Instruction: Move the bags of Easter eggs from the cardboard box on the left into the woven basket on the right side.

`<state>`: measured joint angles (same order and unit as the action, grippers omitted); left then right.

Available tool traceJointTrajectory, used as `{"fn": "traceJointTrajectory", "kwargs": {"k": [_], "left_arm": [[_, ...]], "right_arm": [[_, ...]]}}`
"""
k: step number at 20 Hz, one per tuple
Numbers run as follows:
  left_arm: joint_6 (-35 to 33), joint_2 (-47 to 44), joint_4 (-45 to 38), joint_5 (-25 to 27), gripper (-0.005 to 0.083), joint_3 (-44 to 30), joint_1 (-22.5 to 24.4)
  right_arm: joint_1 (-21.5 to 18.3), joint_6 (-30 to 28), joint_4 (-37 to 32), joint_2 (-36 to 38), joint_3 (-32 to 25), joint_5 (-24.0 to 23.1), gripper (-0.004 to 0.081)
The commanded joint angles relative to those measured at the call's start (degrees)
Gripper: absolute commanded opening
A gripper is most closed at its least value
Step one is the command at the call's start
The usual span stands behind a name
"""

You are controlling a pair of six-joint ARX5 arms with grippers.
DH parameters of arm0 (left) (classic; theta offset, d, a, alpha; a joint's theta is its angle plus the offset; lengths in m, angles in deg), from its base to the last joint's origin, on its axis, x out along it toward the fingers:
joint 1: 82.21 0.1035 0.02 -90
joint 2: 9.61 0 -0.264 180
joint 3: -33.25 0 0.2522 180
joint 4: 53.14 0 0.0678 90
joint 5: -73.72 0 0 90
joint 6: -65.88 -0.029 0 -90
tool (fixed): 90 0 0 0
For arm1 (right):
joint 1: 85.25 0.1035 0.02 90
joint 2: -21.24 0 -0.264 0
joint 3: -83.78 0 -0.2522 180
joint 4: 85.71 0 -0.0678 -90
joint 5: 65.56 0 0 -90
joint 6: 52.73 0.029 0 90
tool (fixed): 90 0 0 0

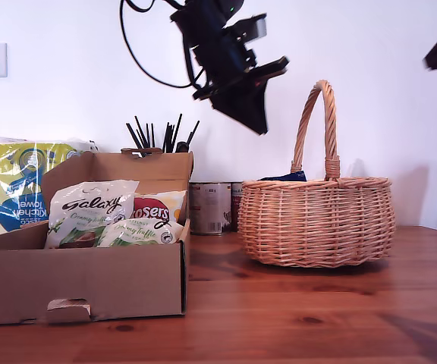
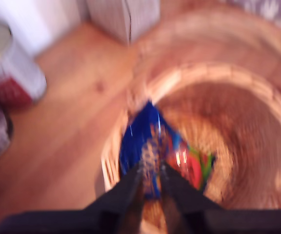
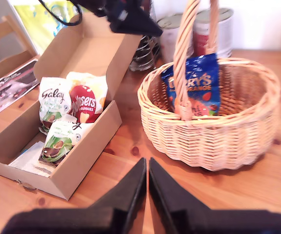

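Bags (image 1: 101, 216) left in box (image 1: 82, 284); blue bag (image 3: 199, 85) already in basket (image 1: 317, 224). Swing my first gripper (image 1: 255, 114) (fingers too blurred to judge) clear of handle (image 1: 326, 121), then down onto Galaxy bag (image 1: 89, 208). Leave my second gripper (image 3: 147, 170) parked, fingers pressed together.

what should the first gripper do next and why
Probably swing back over the cardboard box and come down on a Galaxy bag. One blue bag already leans inside the woven basket, and my first gripper seems to hold nothing above it, while three bags remain in the box.
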<state>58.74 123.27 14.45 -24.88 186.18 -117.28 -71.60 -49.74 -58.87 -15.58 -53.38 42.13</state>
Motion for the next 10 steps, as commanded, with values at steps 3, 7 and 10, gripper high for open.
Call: {"fn": "traceJointTrajectory", "kwargs": {"k": [3,7,10], "left_arm": [[-0.63,-3.08,1.51,-1.95,-0.002,-0.17,1.7],[-0.92,-5.97,3.67,-6.51,-0.002,-0.17,2.67],[-2.56,-7.08,5.33,-8.11,-0.002,-0.2,2.84]], "right_arm": [[0.22,0.22,-6.21,-8.61,2.8,-0.55,0.0002],[0.22,-0.72,-10.73,-17.31,9.53,-0.85,0.0207],[0.22,-3.63,-10.71,-23.8,15.67,-3.98,0.0369]]}}
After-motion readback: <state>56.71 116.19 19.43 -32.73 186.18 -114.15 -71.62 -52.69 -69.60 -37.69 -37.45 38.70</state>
